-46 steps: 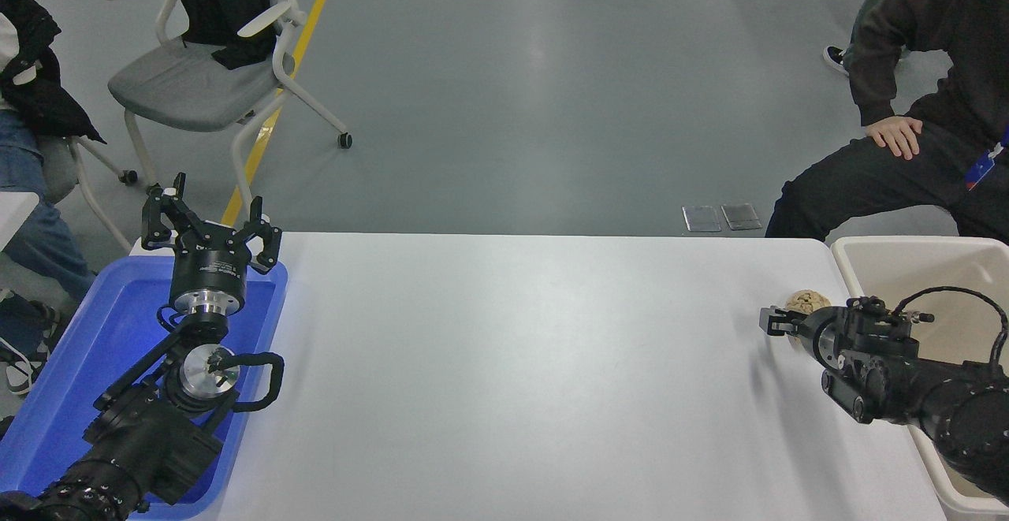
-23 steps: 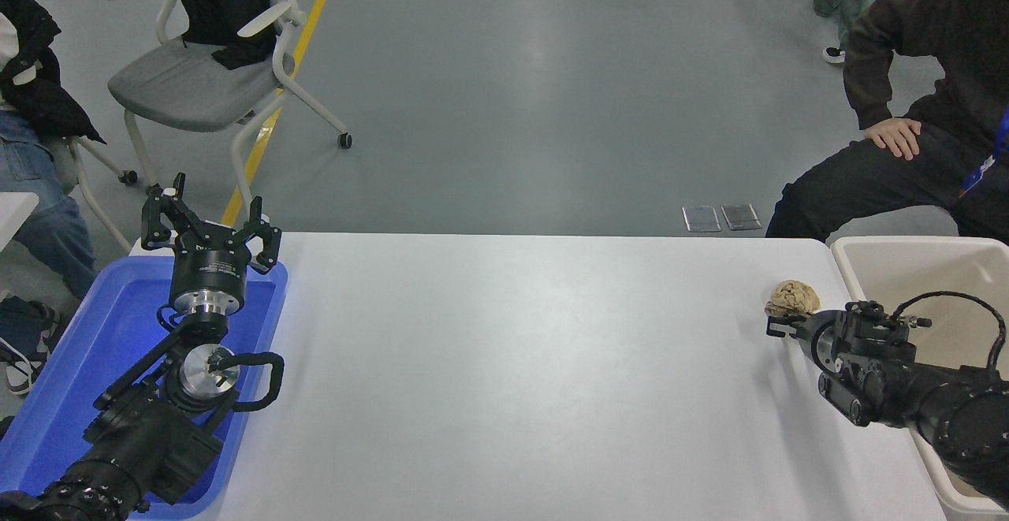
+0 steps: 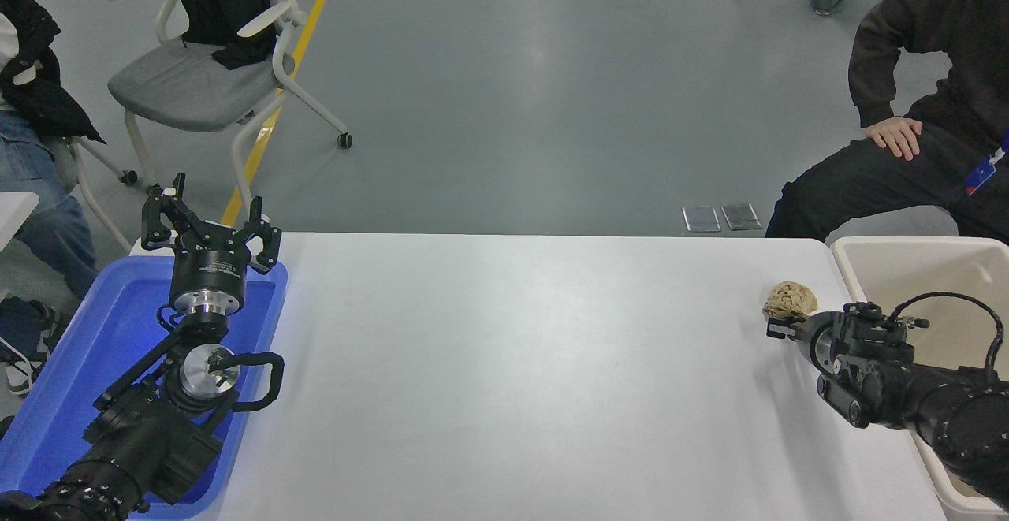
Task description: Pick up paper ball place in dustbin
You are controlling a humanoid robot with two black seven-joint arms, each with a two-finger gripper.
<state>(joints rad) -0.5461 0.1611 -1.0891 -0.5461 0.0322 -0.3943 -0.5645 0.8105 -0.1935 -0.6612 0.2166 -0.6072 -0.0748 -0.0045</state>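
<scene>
The paper ball [image 3: 791, 299], a crumpled tan wad, is at the table's far right, just left of the dustbin [image 3: 906, 265]. The dustbin is a cream bin standing off the table's right edge. My right gripper [image 3: 779, 324] comes in from the right across the dustbin's near corner. It is shut on the paper ball's lower side, and the ball shows above its fingertips. My left gripper [image 3: 209, 221] is parked open and empty over the blue tray at the lower left.
A shallow blue tray [image 3: 47, 379] lies at the table's left edge under the left arm. A seated person in dark clothes [image 3: 930, 135] is beyond the far right corner. A grey chair [image 3: 197, 87] stands at the far left.
The paper ball has shifted slightly left and up and shows more fully above the right gripper. The right wrist has hardly moved. The left arm has not moved.
</scene>
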